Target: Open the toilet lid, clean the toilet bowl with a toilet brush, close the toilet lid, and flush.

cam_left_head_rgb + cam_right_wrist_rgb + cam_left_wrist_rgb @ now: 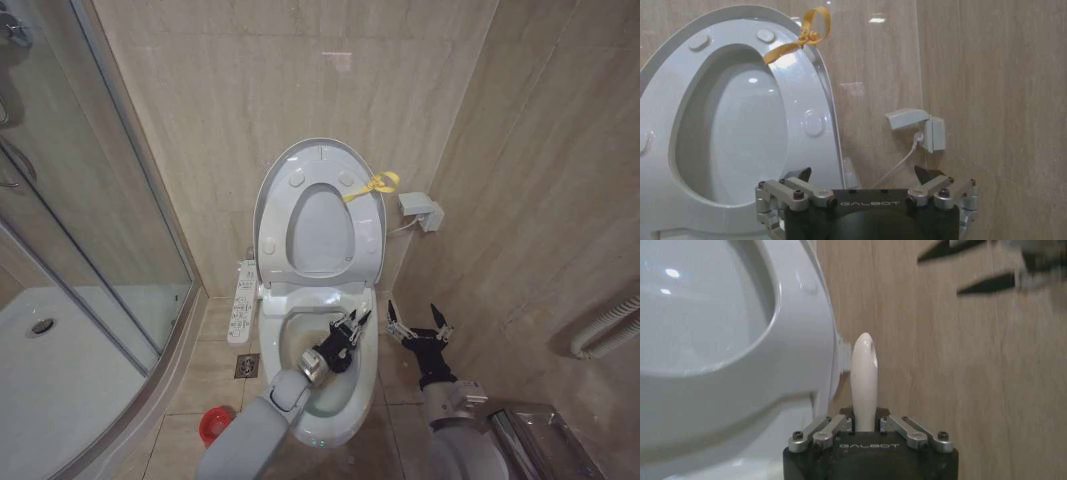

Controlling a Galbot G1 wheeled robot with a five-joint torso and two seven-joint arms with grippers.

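Scrubbing step, judged: lid (322,160) already up against far wall w/ seat raised in front of it, yellow ribbon (372,185) on its right edge; bowl (300,345) open below. Left gripper (352,322) over the bowl's right rim, jaws clamped on the pale brush handle (864,382); handle sits centred between the jaws, tip poking out beyond them toward the wall, brush head hidden under the gripper/arm. Right gripper (418,322) hangs just right of the bowl, near side wall, jaws apart, holding nothing. Red holder (213,424) on floor, near-left of bowl. Wall socket (421,211) and cable far right, button panel (243,302) on bowl's left. To do well: keep grip firm, sweep head round the inner wall, wrist clear of rim and raised seat, no knock to the lid.
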